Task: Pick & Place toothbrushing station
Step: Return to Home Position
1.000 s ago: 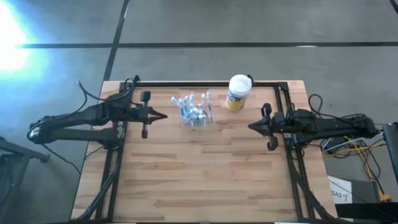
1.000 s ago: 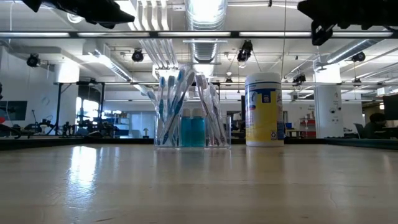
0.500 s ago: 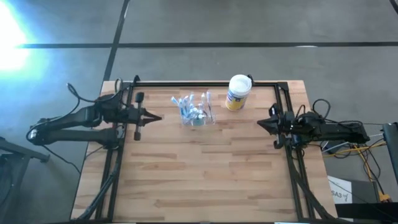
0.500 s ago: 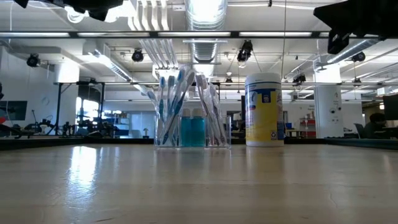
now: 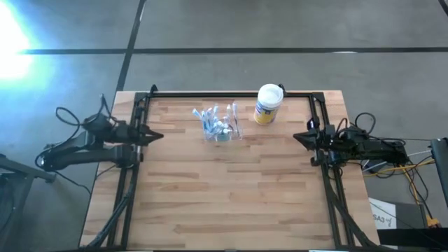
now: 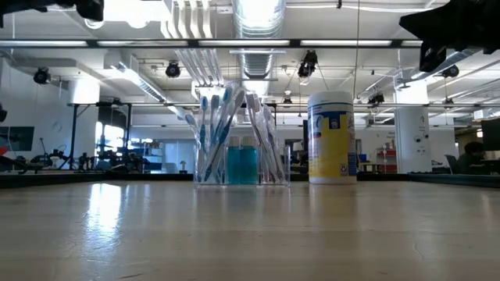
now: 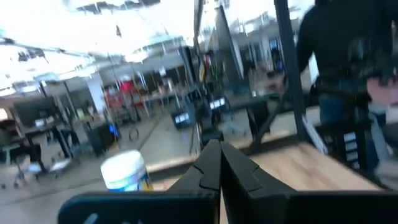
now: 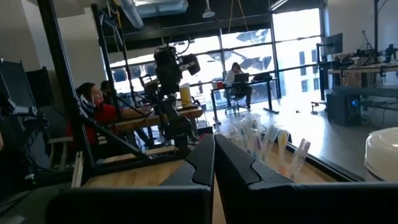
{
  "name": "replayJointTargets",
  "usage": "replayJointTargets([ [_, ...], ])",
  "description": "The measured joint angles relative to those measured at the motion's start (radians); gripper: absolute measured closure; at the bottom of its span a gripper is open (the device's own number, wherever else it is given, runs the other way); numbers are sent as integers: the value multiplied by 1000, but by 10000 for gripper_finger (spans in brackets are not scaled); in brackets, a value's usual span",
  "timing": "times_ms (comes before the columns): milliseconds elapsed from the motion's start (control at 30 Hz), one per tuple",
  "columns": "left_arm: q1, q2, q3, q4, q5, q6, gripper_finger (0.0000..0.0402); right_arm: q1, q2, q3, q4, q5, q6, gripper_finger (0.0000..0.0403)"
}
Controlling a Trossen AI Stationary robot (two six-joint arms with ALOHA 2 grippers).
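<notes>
Where each wrist camera looks along its own fingers, both claws are clenched on nothing: the left gripper has its two dark fingers pressed together to a single point, and the right gripper shows the same tight seam. From above, that closure is too small to judge, but the high view gives what the wrist views cannot, namely where the arms sit. The left gripper lies over the left edge of the table by the rail of the black frame, its tip pointing inward. The right gripper mirrors it at the right edge. Both are well apart from the toothbrushing station, which stands toward the far middle of the table, with the white canister near it on the right-arm side but not touching. The low view alone shows the station in profile: a clear holder upright on the wood, toothbrushes leaning out of it in a fan, and something squat and blue low between them that I cannot make out further. The arms appear there only as dark shapes at the upper corners. The right wrist view catches the station's brushes beyond its fingers and, in the room behind, a seated person in red. The left wrist view shows the canister's top and a person in dark clothing standing past the table, but not the station.
</notes>
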Motion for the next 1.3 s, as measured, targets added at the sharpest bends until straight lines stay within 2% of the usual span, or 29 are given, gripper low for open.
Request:
replayJointTargets([
  [233,0,-106,-100,39,-1,-68,401,0,-8,0,-3,1,-7,394],
  [533,0,-240,-281,205,21,-180,401,1,-7,-3,-26,27,-11,394],
  [667,0,-281,-330,213,24,-233,401,1,-8,-3,-25,27,6,394],
  [1000,-1,-286,-403,206,44,-309,401,1,-7,-7,-25,27,3,394],
  [1300,-3,-288,-465,207,27,-312,401,1,-7,-34,-23,27,8,394],
])
